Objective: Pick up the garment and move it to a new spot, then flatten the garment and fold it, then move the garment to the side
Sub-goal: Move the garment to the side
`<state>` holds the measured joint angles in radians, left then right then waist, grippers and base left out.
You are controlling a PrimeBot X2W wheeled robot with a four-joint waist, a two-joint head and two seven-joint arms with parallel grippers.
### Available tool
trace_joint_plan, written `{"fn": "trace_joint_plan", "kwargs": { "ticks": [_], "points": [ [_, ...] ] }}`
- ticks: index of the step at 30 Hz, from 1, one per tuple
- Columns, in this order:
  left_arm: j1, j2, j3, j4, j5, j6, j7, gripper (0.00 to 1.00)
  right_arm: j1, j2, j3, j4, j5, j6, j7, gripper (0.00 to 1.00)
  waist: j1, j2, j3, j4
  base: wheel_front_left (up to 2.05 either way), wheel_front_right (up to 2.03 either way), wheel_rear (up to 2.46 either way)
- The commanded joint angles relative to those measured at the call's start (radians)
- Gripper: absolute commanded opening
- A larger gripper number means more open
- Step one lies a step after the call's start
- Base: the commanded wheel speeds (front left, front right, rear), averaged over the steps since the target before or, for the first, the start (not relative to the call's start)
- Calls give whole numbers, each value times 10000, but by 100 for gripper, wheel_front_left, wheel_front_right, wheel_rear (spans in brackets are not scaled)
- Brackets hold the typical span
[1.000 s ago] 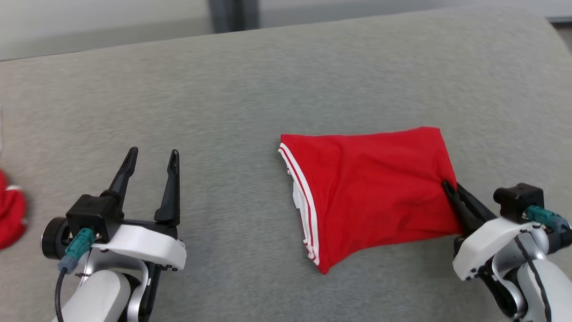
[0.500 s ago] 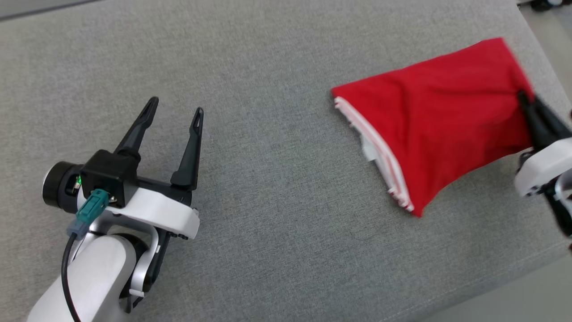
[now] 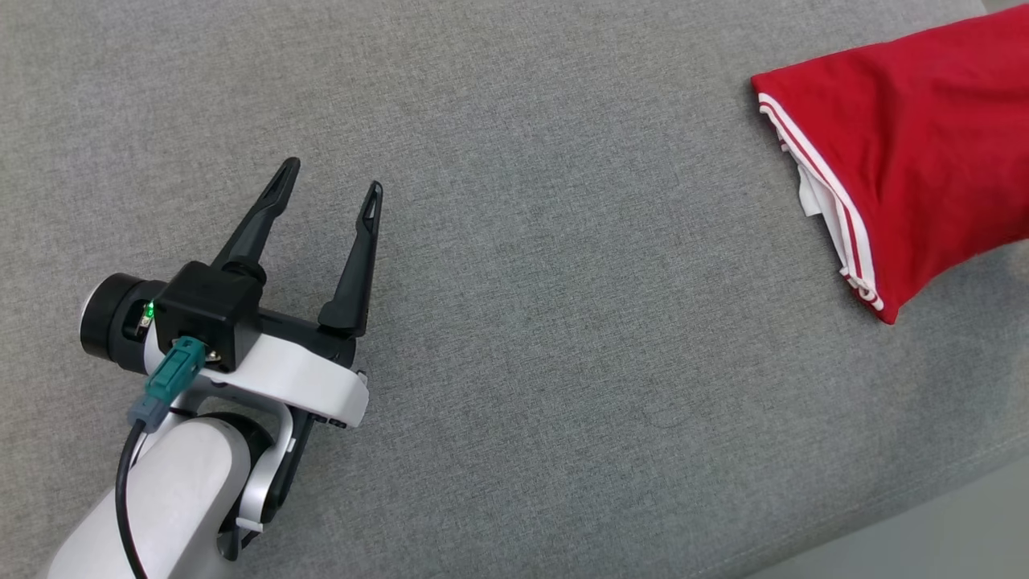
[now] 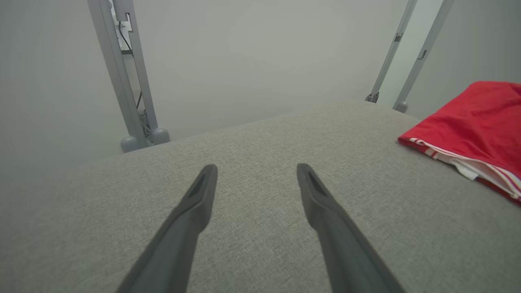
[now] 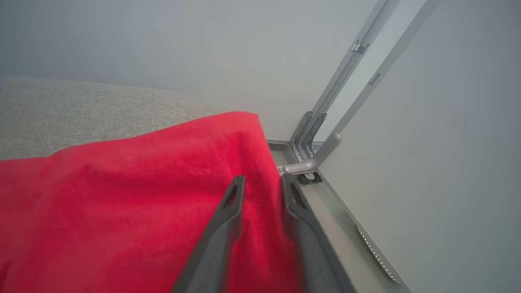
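Left gripper (image 3: 332,177) is spread wide and empty, low left in head view, over the bare gray cloth of the desk (image 3: 563,281). The red garment (image 3: 908,137) lies folded at the desk's right end, well apart from that gripper and partly cut off by the head view's edge. We see two white stripes (image 3: 836,205) along its hem. A white scrap (image 3: 812,197) pokes out under them; we cannot tell if it is a label or lining, and it is too small to read. Right gripper (image 5: 263,180) is partly open and opening, letting go of a raised fold of the garment near the desk's edge, with gray metal posts (image 5: 325,134) just beyond.
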<state>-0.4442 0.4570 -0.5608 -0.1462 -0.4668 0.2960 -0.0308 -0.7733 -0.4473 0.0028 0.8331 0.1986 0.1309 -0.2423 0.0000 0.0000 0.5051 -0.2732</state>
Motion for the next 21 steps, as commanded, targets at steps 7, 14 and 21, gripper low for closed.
{"fn": "trace_joint_plan", "kwargs": {
  "ticks": [7, 14, 21],
  "points": [
    [23, 17, 104, 177, -154, 55, -148, 100, 0, 346, -636, -240, 43, -1, -253, 100, 0, 0, -404, -3, 0, 0, 0],
    [659, -100, 419, 495, -608, 225, -572, 100, 1183, 1241, -1221, -3157, 300, -1, -240, 100, 0, 0, -1327, 247, 0, 0, 0],
    [1307, -148, 866, 553, -967, 435, -1224, 100, 2898, 2482, -1142, -5621, -12, -1, -186, 100, 0, 0, -2221, 977, 0, 0, 0]
  ]
}}
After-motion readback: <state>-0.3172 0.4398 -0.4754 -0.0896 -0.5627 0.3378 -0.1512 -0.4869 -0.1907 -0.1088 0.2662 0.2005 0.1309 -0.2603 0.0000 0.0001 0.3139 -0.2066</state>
